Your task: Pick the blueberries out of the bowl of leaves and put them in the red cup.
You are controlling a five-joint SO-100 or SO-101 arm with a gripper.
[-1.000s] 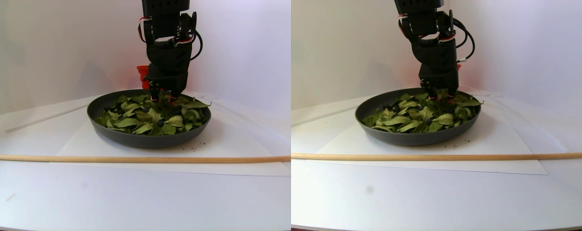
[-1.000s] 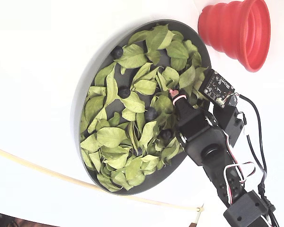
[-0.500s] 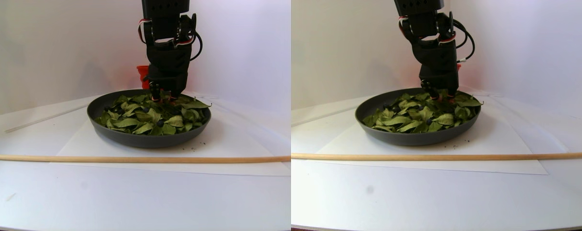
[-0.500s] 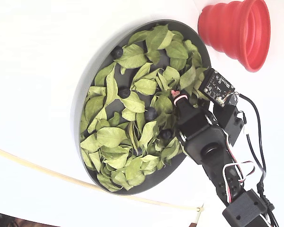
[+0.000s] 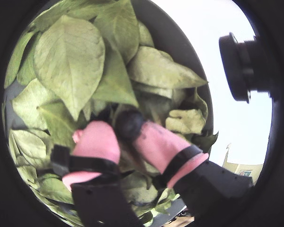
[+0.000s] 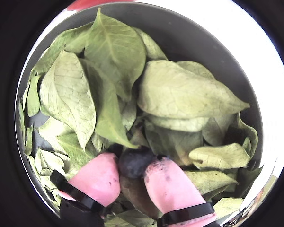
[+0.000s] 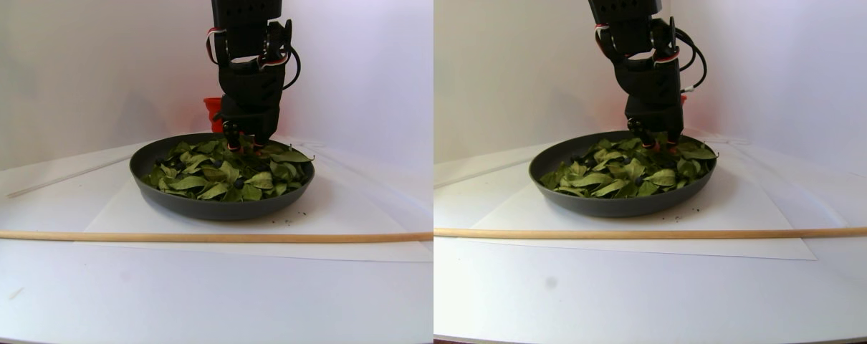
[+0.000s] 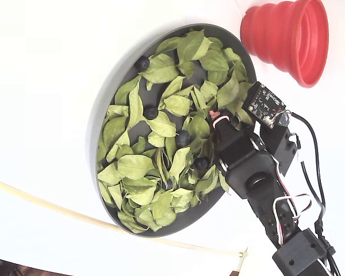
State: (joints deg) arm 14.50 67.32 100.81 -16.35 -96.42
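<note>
My gripper (image 6: pixel 132 177) is clenched on one blueberry (image 6: pixel 135 161), pinched between the two pink fingertips (image 5: pixel 100 139) just above the leaves (image 8: pixel 138 167), on the side of the bowl (image 8: pixel 106 83) nearest the red cup (image 8: pixel 287 35). The berry looks small, round and soft, so I judge it light but easy to bruise or squirt out; the hold belongs across its widest middle, with gentle pressure. The dry leaves should weigh almost nothing and may cling. Other blueberries (image 8: pixel 151 112) lie among the leaves further from the cup.
</note>
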